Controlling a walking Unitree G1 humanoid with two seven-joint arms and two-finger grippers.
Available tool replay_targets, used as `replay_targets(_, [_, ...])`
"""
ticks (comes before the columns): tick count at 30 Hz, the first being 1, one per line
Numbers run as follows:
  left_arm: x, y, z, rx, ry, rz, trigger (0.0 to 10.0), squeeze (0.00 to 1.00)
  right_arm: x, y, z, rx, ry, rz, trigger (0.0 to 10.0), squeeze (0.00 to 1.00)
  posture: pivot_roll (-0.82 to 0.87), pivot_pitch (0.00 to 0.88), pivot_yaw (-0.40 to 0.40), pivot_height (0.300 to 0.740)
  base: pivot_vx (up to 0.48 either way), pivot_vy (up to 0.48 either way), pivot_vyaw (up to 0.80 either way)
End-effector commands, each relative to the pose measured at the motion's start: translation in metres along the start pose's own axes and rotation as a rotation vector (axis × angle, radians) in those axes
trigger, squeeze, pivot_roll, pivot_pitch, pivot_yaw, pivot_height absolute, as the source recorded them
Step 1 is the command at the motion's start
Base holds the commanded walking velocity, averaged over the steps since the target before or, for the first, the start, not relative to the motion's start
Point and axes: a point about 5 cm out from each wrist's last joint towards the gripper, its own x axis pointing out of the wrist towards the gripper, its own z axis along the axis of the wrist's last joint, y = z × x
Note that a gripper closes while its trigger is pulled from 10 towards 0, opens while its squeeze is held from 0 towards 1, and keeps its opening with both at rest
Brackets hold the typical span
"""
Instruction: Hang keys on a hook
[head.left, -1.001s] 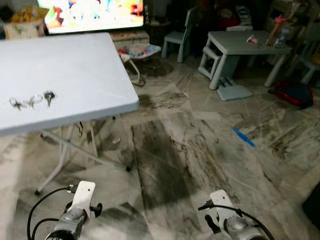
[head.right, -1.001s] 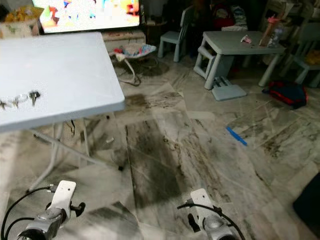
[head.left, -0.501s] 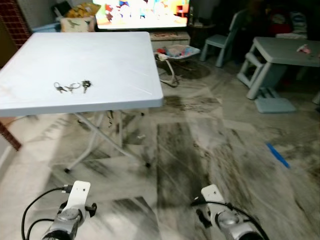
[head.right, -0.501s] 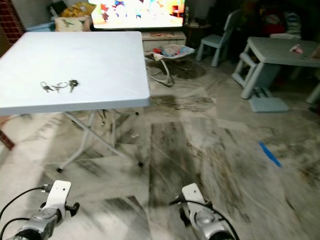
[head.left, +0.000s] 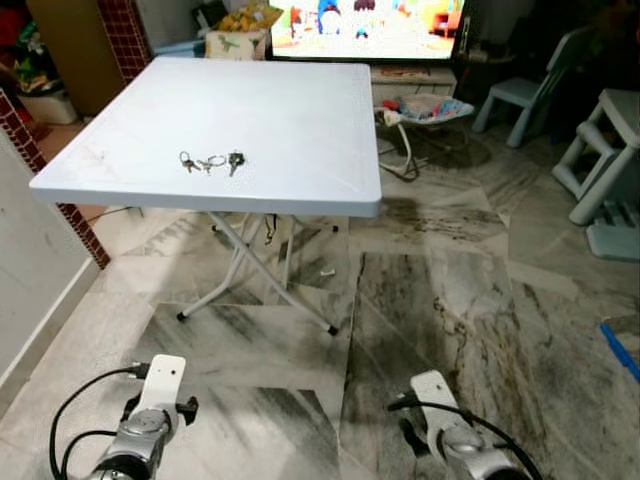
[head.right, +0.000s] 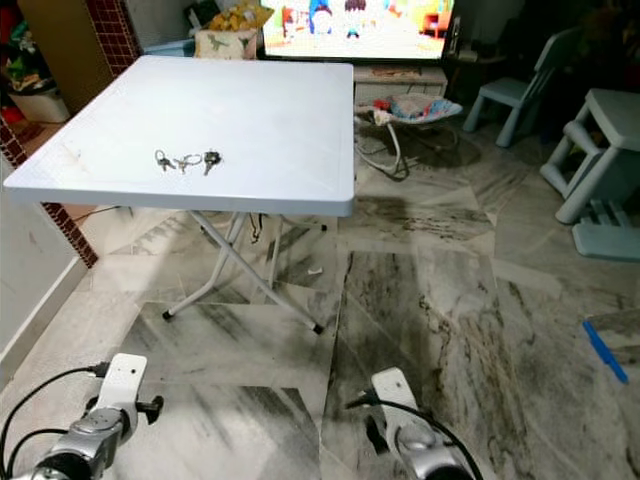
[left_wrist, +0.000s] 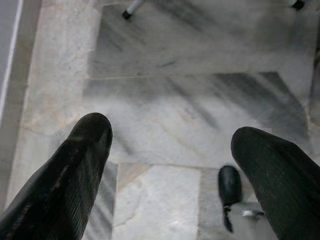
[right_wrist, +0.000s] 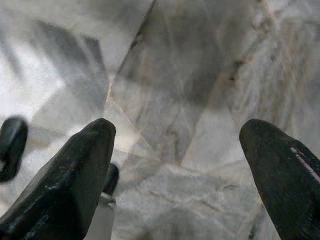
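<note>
Left eye view looks down on a white folding bench (head.left: 300, 120) standing on a marble floor (head.left: 450, 300), with a bunch of keys (head.left: 211, 161) lying flat on its top, about midway across the surface and a little back from the near edge. The keys are spread in a short row, joined by rings. Behind the bench a television (head.left: 365, 20) glows, and a pale blue child's chair (head.left: 510, 95) stands off to the right beside it. A brick pillar (head.left: 45, 165) runs along the left.

Both arms hang low, well apart from the bench. The left gripper (left_wrist: 170, 165) points at the floor tiles, its jaws standing wide apart with nothing between them. The right gripper (right_wrist: 177, 165) likewise hangs over the marble, jaws apart and empty. A blue strip (head.left: 620, 350) lies on the floor at the far right.
</note>
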Motion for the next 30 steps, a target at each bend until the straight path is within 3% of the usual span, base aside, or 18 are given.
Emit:
replay_targets(1, [0.0, 0.005, 0.002, -0.017, -0.028, 0.028, 10.0, 0.0, 0.0, 0.002, 0.006, 0.054, -0.056, -0.009, 10.0, 0.0, 0.05, 0.0, -0.039, 0.74, 0.0, 0.0, 0.0])
replay_targets(7, [0.0, 0.003, 0.007, -0.056, -0.074, 0.041, 10.0, 0.0, 0.0, 0.0, 0.011, 0.078, -0.1, -0.024, 10.0, 0.0, 0.04, 0.0, -0.036, 0.74, 0.0, 0.0, 0.0])
replay_targets(8, [-0.001, 0.021, 0.018, -0.075, -0.129, 0.051, 10.0, 0.0, 0.0, -0.001, 0.012, 0.089, -0.109, -0.03, 10.0, 0.0, 0.03, 0.0, -0.036, 0.74, 0.0, 0.0, 0.0])
replay_targets(9, [-0.001, 0.021, 0.018, -0.075, -0.129, 0.051, 10.0, 0.0, 0.0, -0.001, 0.012, 0.089, -0.109, -0.03, 10.0, 0.0, 0.03, 0.0, -0.036, 0.74, 0.0, 0.0, 0.0])
replay_targets(11, [-0.005, 0.049, 0.039, -0.059, -0.237, 0.084, 10.0, 0.0, -0.001, -0.002, 0.013, 0.114, -0.127, -0.041, 10.0, 0.0, 0.03, 0.0, -0.034, 0.74, 0.0, 0.0, 0.0])
replay_targets(13, [-0.01, 0.062, 0.059, -0.024, -0.368, 0.096, 10.0, 0.0, -0.006, -0.05, 0.052, 0.151, -0.288, -0.096, 10.0, 0.0, 0.02, 0.0, -0.034, 0.74, 0.0, 0.0, 0.0])
replay_targets(14, [-0.01, 0.062, 0.059, -0.024, -0.368, 0.096, 10.0, 0.0, -0.006, -0.05, 0.052, 0.151, -0.288, -0.096, 10.0, 0.0, 0.02, 0.0, -0.034, 0.74, 0.0, 0.0, 0.0])
replay_targets(16, [-0.016, 0.065, 0.074, -0.011, -0.474, 0.098, 10.0, 0.0, -0.015, -0.076, 0.08, 0.16, -0.415, -0.122, 10.0, 0.0, 0.02, 0.0, -0.037, 0.74, 0.0, 0.0, 0.0])
replay_targets(17, [-0.016, 0.065, 0.074, -0.011, -0.474, 0.098, 10.0, 0.0, -0.015, -0.076, 0.08, 0.16, -0.415, -0.122, 10.0, 0.0, 0.02, 0.0, -0.037, 0.74, 0.0, 0.0, 0.0])
replay_targets(21, [-0.027, 0.062, 0.095, -0.03, -0.624, 0.086, 10.0, 0.0, -0.022, -0.078, 0.106, 0.181, -0.539, -0.098, 10.0, 0.0, 0.03, 0.0, -0.035, 0.74, 0.0, 0.0, 0.0])
replay_targets(24, [-0.038, 0.058, 0.113, 0.046, -0.729, 0.116, 10.0, 0.0, -0.031, -0.073, 0.131, 0.172, -0.658, -0.075, 10.0, 0.0, 0.03, 0.0, -0.029, 0.74, 0.0, 0.0, 0.0])
replay_targets(27, [-0.043, 0.055, 0.122, 0.031, -0.777, 0.108, 10.0, 0.0, -0.036, -0.072, 0.141, 0.162, -0.71, -0.075, 10.0, 0.0, 0.03, 0.0, -0.026, 0.74, 0.0, 0.0, 0.0])
replay_targets(30, [-0.062, 0.051, 0.148, 0.022, -0.925, 0.131, 10.0, 0.0, -0.05, -0.071, 0.167, 0.152, -0.832, -0.091, 10.0, 0.0, 0.03, 0.0, -0.022, 0.74, 0.0, 0.0, 0.0])
